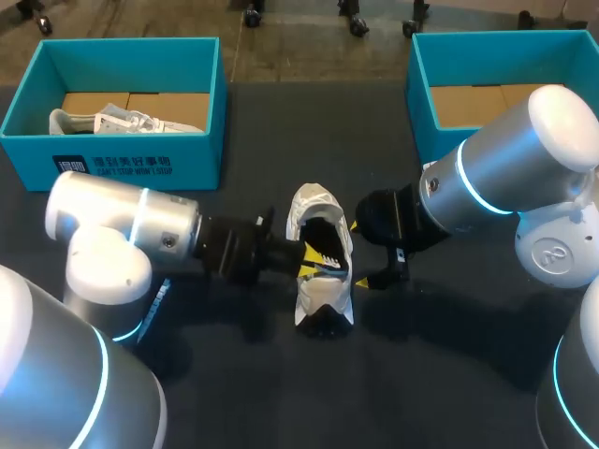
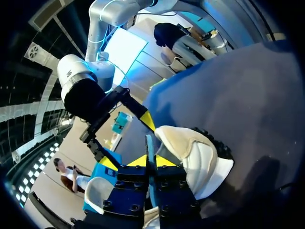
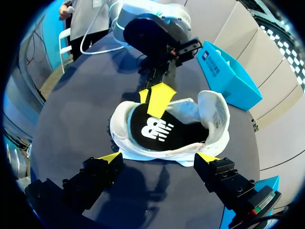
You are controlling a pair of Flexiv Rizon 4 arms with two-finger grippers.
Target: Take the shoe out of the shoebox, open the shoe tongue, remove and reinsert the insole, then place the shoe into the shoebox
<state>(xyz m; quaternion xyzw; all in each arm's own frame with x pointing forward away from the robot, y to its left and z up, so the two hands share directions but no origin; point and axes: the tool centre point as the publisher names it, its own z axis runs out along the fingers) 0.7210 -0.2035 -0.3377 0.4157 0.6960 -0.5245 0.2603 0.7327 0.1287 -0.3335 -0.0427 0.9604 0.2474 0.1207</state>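
The shoe sits upright on the table between the two arms, opening up, with the black insole lying inside. The left gripper is pinched tight on the insole, both tips over the shoe's opening, and the right gripper hangs just beside the other side, fingers spread wide. Further back, a second shoe lies in the left box.

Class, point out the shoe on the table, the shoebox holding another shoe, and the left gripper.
shoe [image 1: 325, 238]: head view, its dark opening.
shoebox [image 1: 197, 154]: head view, front wall.
left gripper [image 2: 151, 161]: left wrist view, between its yellow tips.
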